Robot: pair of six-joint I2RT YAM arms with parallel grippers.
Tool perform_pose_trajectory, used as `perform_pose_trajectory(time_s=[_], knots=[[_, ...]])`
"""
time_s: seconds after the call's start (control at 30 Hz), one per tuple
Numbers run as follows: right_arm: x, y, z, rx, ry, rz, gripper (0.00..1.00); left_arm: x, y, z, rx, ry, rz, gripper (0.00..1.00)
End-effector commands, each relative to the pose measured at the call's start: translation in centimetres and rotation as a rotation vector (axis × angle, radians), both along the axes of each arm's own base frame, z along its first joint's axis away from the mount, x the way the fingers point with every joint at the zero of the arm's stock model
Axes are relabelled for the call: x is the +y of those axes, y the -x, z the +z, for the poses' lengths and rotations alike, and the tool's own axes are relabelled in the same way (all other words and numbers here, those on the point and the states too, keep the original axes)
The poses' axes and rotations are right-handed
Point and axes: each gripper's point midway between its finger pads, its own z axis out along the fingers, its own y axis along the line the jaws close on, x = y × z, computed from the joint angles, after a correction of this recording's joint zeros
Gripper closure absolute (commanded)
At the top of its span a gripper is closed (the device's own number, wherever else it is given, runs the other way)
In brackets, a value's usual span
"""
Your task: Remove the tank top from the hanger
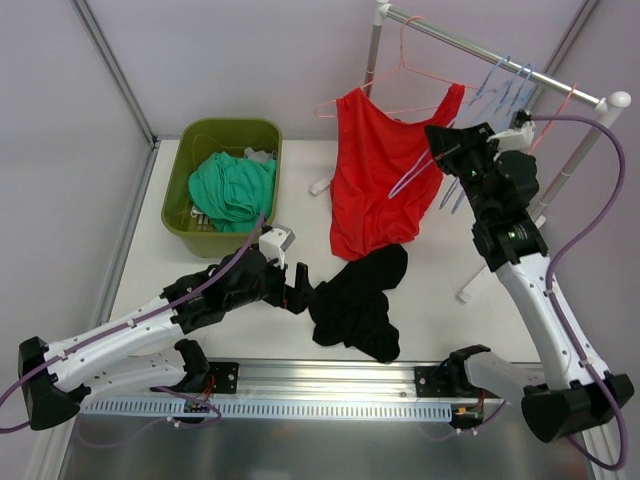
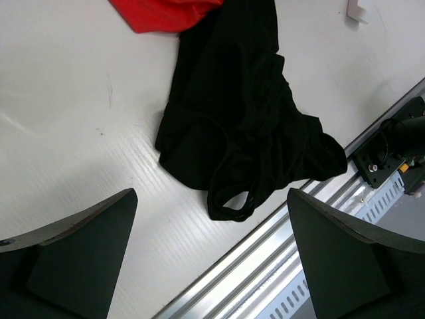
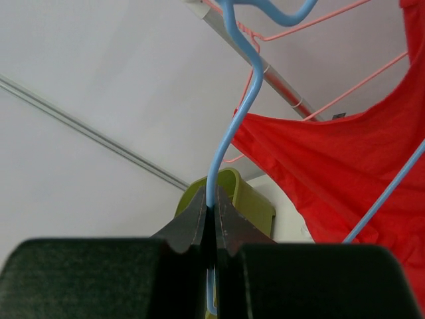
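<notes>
A white table filled most of the scene, with a metal clothes rail standing across its far right corner. From the rail hung a red tank top on a pink hanger. Both straps were over the wire, and the hem reached down to the tabletop. At the far left of the table sat a green basket with a crumpled green garment inside.

The black tank top lay in a loose heap on the table near the front edge, off any hanger. Its upper end met the hem of the red one, and one strap loop was turned toward the metal strip along the table's near edge.

The left arm stretched low over the table, and the left gripper was just to the left of the black heap. Its jaws were spread as wide as they go and had nothing between them. The left wrist view looked down past both fingers at the black cloth below.

The right arm was raised beside the rail. The right gripper was pinched fully together on the thin wire of a bare blue hanger, which crossed in front of the red top's right side. A few more blue hangers hung on the rail beyond it.
</notes>
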Motion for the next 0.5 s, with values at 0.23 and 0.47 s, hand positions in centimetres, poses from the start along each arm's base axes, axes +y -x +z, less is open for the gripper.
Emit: perform_pose_trajectory(time_s=[0.23,0.47], knots=[[3.2,-5.0,3.9,-0.042,0.003,0.109,1.00,0.5,0.0,-0.9,0.001,-0.013,0.018,0.01],[1.8,-8.5,3.8,-0.011,-0.016,0.053,1.00,0.7,0.1,-2.2,0.025,-0.042,0.022,0.01]])
